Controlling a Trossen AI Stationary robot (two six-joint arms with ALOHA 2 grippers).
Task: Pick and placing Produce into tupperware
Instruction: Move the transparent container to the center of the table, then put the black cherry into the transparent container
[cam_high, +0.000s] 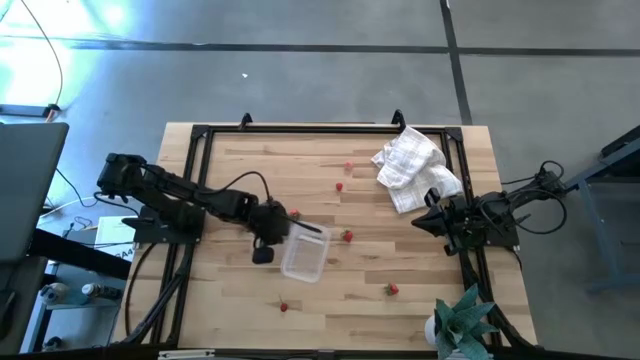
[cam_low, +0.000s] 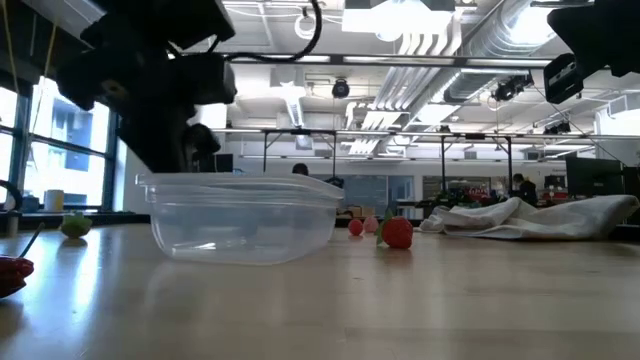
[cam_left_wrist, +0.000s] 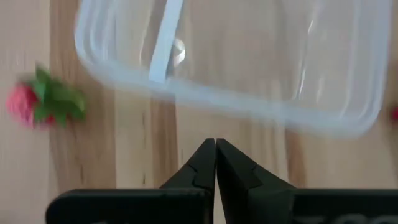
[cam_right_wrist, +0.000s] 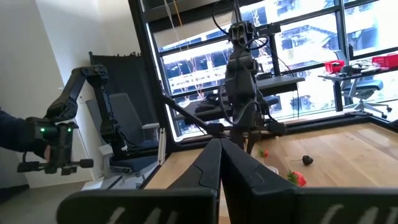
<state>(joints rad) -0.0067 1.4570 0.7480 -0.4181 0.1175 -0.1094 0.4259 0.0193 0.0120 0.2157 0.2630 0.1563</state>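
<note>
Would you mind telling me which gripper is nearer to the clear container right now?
The left. The left gripper hovers right beside the tupperware, fingers shut. The right gripper waits far off near the white cloth.

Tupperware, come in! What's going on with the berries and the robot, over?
Left gripper shut, empty, beside the tupperware. Right gripper shut, waiting at the table's right edge. Tupperware looks empty; berries scattered on the table. Nothing in the way.
</note>
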